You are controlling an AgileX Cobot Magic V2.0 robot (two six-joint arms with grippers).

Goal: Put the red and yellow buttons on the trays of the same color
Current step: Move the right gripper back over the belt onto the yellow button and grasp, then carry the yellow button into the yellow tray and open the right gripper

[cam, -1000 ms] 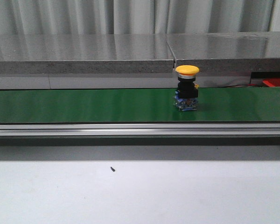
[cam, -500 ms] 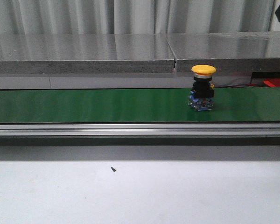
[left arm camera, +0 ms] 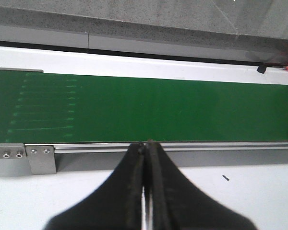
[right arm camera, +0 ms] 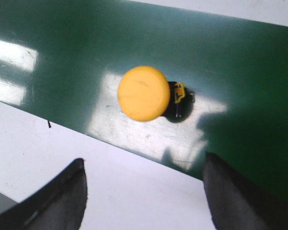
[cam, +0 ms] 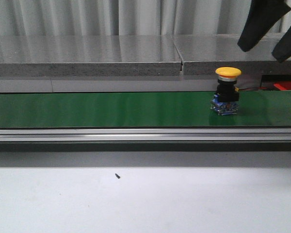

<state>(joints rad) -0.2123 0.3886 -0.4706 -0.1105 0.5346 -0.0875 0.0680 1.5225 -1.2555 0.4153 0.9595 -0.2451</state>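
With its fingers spread wide and empty above the yellow button [cam: 228, 91] near the belt's [cam: 111, 109] right end, the right gripper [cam: 270, 30] needed a centred, straight descent, while the left gripper [left arm camera: 146, 191] sat closed on nothing.

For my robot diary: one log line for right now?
yellow button upright on green belt | right gripper open above | left gripper shut

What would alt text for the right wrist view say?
A yellow button stands on a green belt, seen from above. The right gripper hangs open over it, its two dark fingers spread wide at the edge of the view.
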